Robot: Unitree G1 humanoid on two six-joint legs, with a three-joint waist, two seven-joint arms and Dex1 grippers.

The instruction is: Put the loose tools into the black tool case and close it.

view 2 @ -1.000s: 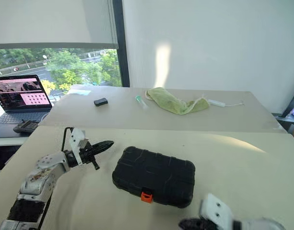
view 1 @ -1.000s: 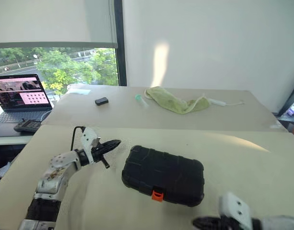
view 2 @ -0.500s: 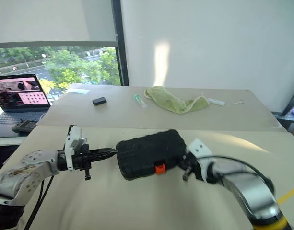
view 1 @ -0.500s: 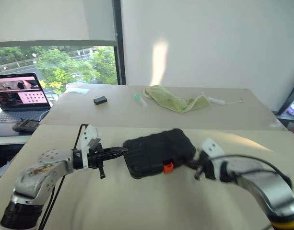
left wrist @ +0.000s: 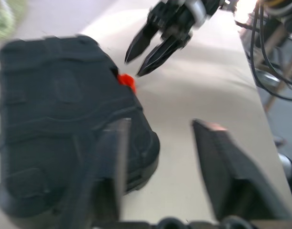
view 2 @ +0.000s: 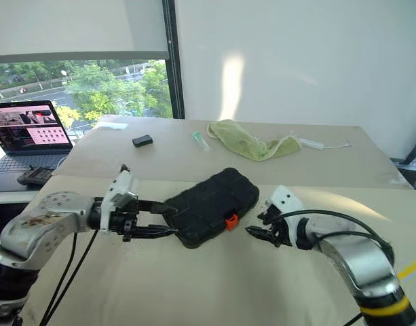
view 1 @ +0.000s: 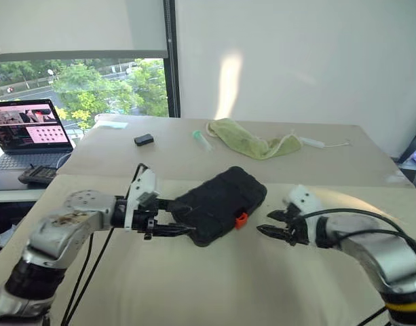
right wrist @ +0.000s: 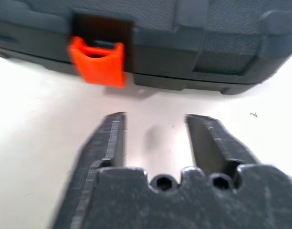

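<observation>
Black case (view 1: 218,204) shut | left fingers (view 1: 174,219) spread at its corner | right fingers (view 1: 265,225) parted, empty

The two head cameras are looking forward and down over both arms across the table (view 1: 214,285) toward the window and wall, sharing nearly the same scene with the black tool case (view 1: 218,204) in the middle. The left wrist camera is peering closely along its left pincer (left wrist: 160,167) at the case, catching the right pincer (left wrist: 148,52) beyond. The right wrist camera is sitting very close, facing the orange latch (right wrist: 97,61).
</observation>
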